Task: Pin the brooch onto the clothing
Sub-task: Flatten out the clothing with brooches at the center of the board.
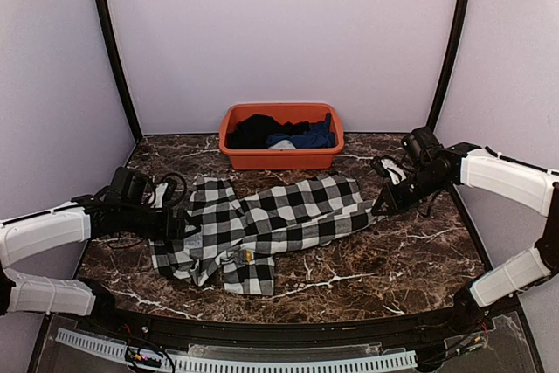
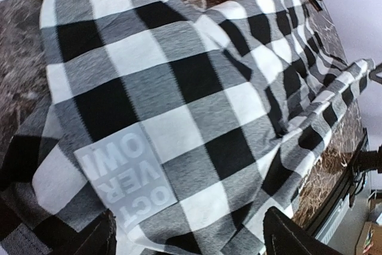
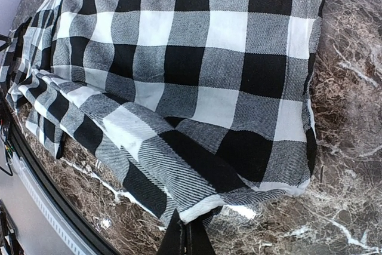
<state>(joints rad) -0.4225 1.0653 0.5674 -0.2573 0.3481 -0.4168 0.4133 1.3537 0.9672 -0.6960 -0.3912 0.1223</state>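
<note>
The black-and-white check shirt lies crumpled across the middle of the table. A small gold object, apparently the brooch, rests on its lower front fold. My left gripper is at the shirt's left end. In the left wrist view its fingers stand wide apart with the cloth and a grey panel of white block letters lying between them. My right gripper is at the shirt's right end. In the right wrist view the right gripper is shut on the shirt's white hem.
An orange basin at the back centre holds a plain black garment and a plain blue garment. Black cables lie by the left arm. The marble tabletop shows to the right and in front of the shirt.
</note>
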